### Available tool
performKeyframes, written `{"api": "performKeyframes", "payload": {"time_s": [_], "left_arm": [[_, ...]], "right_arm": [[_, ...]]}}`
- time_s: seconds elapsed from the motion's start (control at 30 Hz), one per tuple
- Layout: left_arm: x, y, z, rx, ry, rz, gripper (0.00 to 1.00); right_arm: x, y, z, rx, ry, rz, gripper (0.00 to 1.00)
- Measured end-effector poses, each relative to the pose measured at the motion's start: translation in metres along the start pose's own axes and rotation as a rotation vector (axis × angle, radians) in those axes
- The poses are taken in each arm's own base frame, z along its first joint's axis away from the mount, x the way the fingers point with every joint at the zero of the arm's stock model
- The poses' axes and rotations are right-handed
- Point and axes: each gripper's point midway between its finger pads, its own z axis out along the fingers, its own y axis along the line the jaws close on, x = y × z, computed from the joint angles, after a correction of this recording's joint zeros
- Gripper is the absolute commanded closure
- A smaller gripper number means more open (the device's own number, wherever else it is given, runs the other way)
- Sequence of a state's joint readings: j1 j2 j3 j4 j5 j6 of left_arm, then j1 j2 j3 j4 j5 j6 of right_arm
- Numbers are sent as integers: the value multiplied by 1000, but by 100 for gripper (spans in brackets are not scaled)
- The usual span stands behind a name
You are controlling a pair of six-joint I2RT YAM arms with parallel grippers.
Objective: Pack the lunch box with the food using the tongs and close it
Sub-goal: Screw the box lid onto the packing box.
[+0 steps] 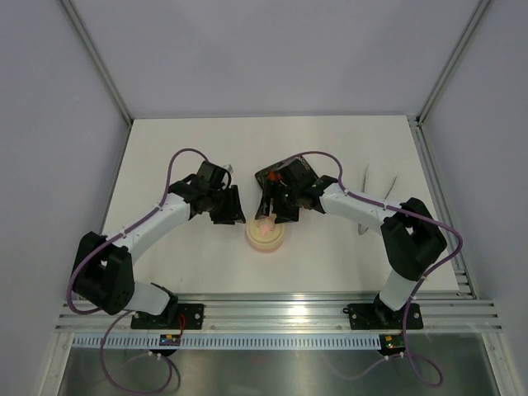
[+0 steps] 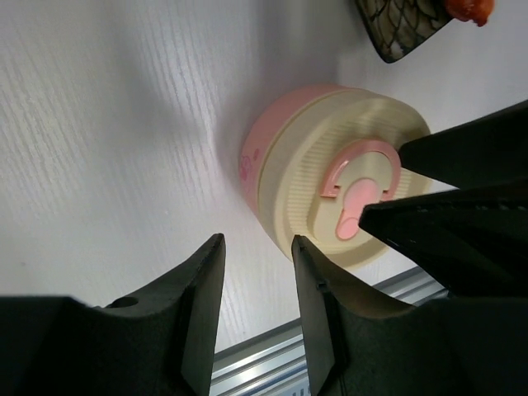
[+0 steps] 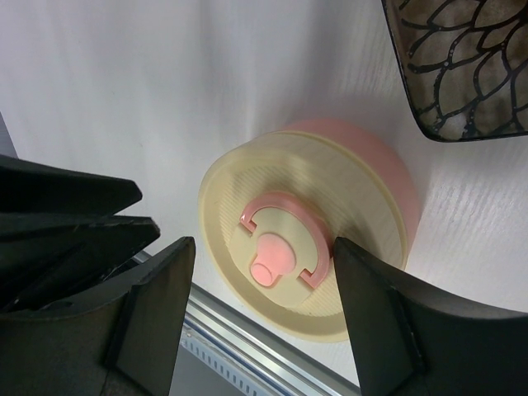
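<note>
The lunch box (image 1: 266, 234) stands near the table's front edge with its cream lid (image 3: 305, 239) on, pink centre mark (image 3: 280, 252) up. Any food inside is hidden. One orange piece (image 2: 470, 8) shows at the black tray's edge. My right gripper (image 3: 262, 247) is open just above the lid, its fingers (image 3: 161, 305) on either side of the pink mark. My left gripper (image 2: 257, 241) is open and empty, left of the box (image 2: 330, 190) and close to its side. The tongs (image 1: 381, 180) lie faintly visible on the table, partly under the right forearm.
The black patterned tray (image 3: 462, 66) sits just behind the lunch box, mostly under the right arm in the top view (image 1: 276, 177). An aluminium rail (image 1: 272, 307) runs along the near table edge. The two grippers are close together, only the right one over the box.
</note>
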State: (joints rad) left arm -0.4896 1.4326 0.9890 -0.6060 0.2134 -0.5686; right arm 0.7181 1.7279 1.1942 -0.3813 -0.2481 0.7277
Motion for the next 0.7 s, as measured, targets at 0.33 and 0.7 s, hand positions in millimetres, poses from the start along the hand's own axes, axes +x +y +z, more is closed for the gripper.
{"api": "performKeyframes", "payload": {"time_s": [0.33, 0.7], "left_arm": [[10, -6, -4, 51, 13, -10, 60], [23, -15, 16, 83, 81, -11, 61]], "right_arm": [[0, 1, 1, -5, -4, 8, 25], [0, -1, 2, -8, -7, 11, 25]]}}
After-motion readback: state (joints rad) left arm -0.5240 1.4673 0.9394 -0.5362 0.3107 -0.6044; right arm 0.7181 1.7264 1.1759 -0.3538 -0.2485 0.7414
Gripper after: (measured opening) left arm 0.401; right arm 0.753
